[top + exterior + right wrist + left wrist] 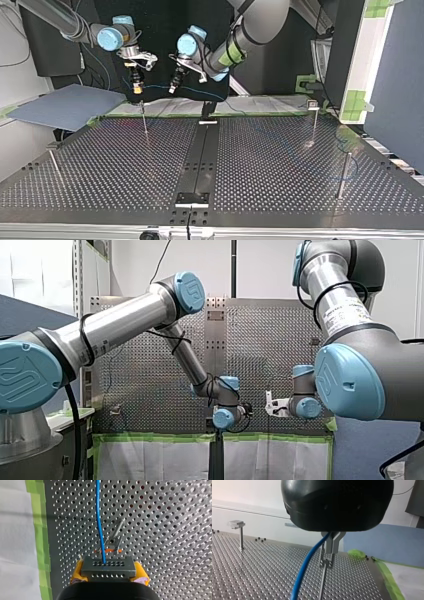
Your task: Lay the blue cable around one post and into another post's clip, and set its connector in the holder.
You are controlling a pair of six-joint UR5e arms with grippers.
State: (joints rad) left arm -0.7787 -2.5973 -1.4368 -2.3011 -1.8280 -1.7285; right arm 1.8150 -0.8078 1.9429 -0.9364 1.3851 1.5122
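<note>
As my right end effector [108,567] grips blue cable [98,517], taped edge [40,530] beside.

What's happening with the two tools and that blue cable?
Left tool shut on cable. Right tool shut on it too. Cable strung between them, above a post. Nothing seen blocking.

My left hand [173,89] and my right hand [136,89] hang close together, pointing down, both clamped.

A black flat strip [200,155] runs down the middle of the grey perforated metal counter [280,175]. Four thin metal posts [144,120] stand on it, well apart.
</note>
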